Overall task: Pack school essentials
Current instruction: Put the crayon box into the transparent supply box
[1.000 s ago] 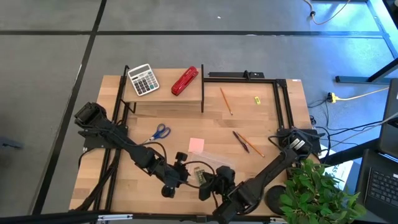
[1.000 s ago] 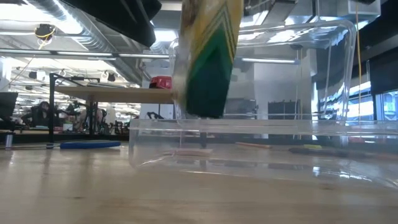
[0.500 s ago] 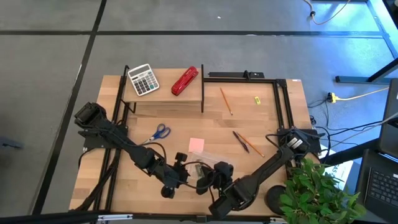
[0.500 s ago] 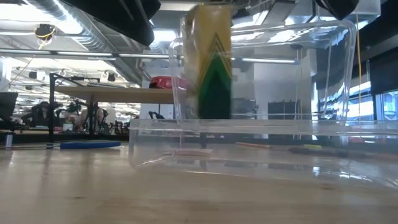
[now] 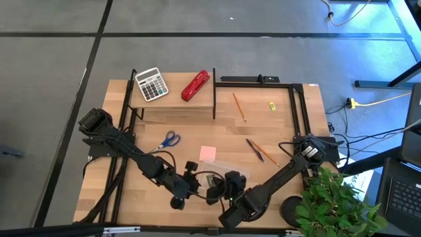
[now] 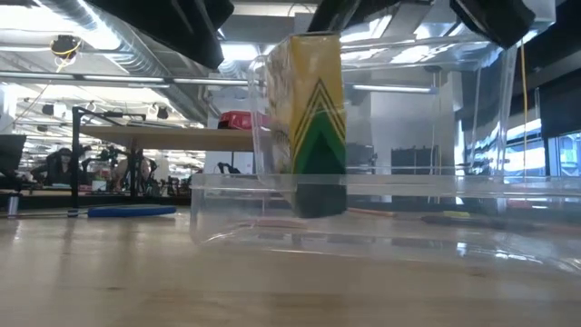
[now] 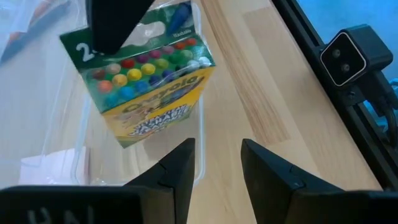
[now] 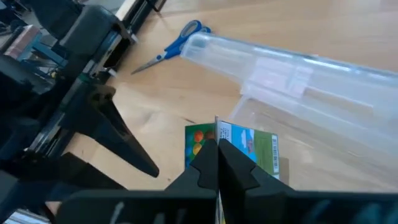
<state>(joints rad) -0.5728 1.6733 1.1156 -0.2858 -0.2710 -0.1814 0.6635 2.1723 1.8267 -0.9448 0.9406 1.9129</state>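
Right gripper (image 8: 217, 163) is pinched tight on the top edge of the crayon box (image 7: 148, 93), hanging it upright inside the clear plastic case (image 6: 363, 204) near the table's front edge. Left gripper (image 7: 217, 163) sits just beside the case, fingers (image 7: 180, 168) parted a little, nothing between them. Farther out, the blue scissors (image 5: 170, 139) and pink sticky notes (image 5: 208, 153) lie on the wood; pencils (image 5: 239, 106) and a dark pen (image 5: 254, 150) are toward the right, the pen right beside one pencil.
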